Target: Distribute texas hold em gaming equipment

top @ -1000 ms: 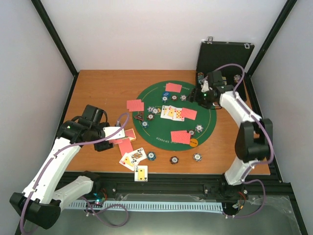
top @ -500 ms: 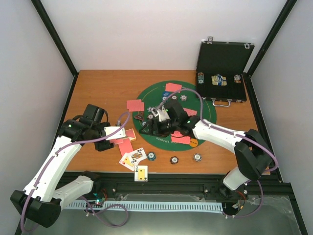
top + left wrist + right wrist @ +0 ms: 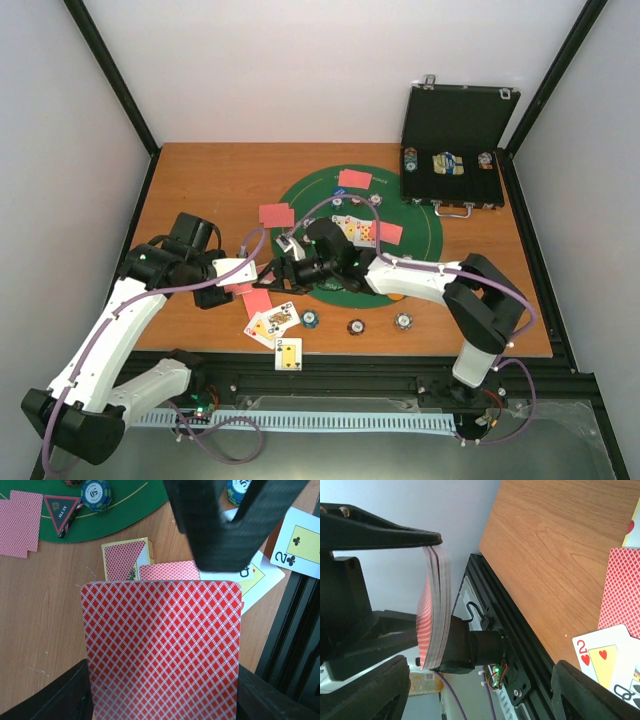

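Note:
My left gripper (image 3: 232, 272) is shut on a deck of red-backed playing cards (image 3: 161, 645), held above the table's left front. In the right wrist view the deck (image 3: 435, 610) shows edge-on, clamped top and bottom. My right gripper (image 3: 272, 268) stands open right beside the deck's far end, and its black fingers (image 3: 225, 525) hang just beyond the top card. Nothing is between them. Red-backed cards (image 3: 277, 214), face-up cards (image 3: 352, 230) and poker chips (image 3: 311, 320) lie on and around the green mat (image 3: 420, 235). A dark red-edged triangle (image 3: 62, 510) sits at the mat's edge.
The black case (image 3: 455, 150) stands open at the back right with chips inside. Face-up cards (image 3: 272, 322) and a two (image 3: 288, 353) lie near the front edge. A small stack of red-backed cards (image 3: 125, 557) rests on the wood under the deck. Black frame rails border the table.
My right arm has swung from the case at the back right, across the mat, to the deck in my left gripper. The left arm and deck have not moved.

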